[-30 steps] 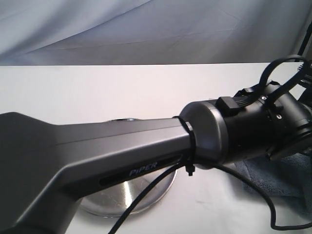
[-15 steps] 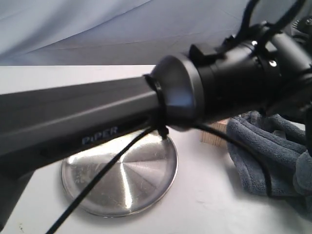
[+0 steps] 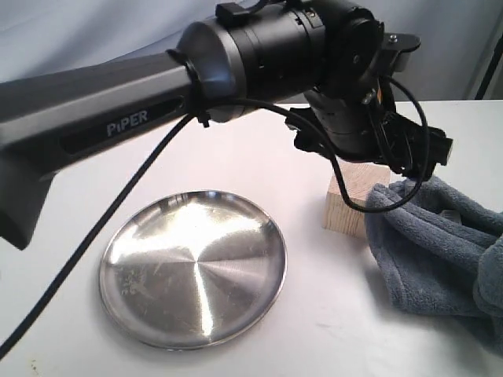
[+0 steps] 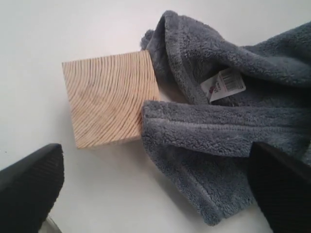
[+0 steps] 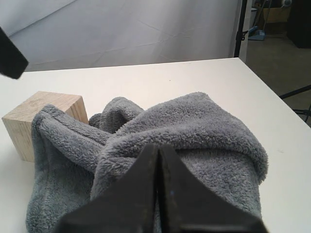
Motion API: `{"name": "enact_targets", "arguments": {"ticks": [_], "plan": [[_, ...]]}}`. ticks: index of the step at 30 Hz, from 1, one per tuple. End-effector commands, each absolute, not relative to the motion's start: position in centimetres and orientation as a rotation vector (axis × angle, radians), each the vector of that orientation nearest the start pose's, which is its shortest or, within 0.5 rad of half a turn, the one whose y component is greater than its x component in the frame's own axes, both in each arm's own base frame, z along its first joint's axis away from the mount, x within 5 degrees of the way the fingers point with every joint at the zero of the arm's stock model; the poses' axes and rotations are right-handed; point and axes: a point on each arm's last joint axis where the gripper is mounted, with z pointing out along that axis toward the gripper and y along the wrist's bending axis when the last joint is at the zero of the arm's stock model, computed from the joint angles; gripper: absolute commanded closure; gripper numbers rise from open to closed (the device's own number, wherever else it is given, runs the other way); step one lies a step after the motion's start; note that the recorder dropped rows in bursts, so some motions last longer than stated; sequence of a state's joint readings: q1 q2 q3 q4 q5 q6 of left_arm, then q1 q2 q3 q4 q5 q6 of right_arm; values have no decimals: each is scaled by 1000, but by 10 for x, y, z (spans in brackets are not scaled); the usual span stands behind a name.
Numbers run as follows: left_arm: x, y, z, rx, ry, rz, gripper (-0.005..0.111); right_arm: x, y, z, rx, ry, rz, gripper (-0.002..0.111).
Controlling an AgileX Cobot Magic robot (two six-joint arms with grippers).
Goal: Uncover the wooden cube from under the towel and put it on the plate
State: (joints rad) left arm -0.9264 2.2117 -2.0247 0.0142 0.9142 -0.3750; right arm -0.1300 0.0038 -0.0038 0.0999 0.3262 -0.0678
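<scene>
The wooden cube (image 3: 350, 202) stands bare on the white table, its side touching the towel (image 3: 440, 251). The pale grain of the wooden cube (image 4: 109, 97) shows from above in the left wrist view, next to the towel (image 4: 228, 131) and its white label (image 4: 223, 86). My left gripper (image 4: 158, 194) hangs open above them, its fingers (image 4: 29, 189) spread wide with nothing between. My right gripper (image 5: 159, 158) is shut on nothing above the towel (image 5: 194, 121), with the wooden cube (image 5: 41, 121) beyond. The plate (image 3: 192, 267) lies empty beside the cube.
The left arm (image 3: 157, 102) stretches across the exterior view, its wrist (image 3: 354, 102) above the cube. A grey backdrop hangs behind the table. The table's far edge (image 5: 252, 73) and a dark stand lie beyond the towel.
The left arm has swung up and back in the exterior view, unblocking the plate and the cube. The cube now shows fully, bare beside the bunched towel.
</scene>
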Motion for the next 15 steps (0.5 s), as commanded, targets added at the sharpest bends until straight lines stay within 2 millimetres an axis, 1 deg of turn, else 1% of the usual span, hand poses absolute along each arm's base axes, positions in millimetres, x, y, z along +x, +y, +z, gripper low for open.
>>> {"name": "enact_targets", "arguments": {"ticks": [1,5,10,15], "plan": [[297,-409,222,752,2614,-461,11,54,-4,184,116,1804,-43,108],[294,-414,198,750,2698,-470,11,54,-4,184,116,1804,-43,108],[294,-417,180,749,2743,-462,11,54,-4,184,116,1804,-43,108],[294,-423,163,720,2777,-520,11,54,-4,184,116,1804,-43,108]]}}
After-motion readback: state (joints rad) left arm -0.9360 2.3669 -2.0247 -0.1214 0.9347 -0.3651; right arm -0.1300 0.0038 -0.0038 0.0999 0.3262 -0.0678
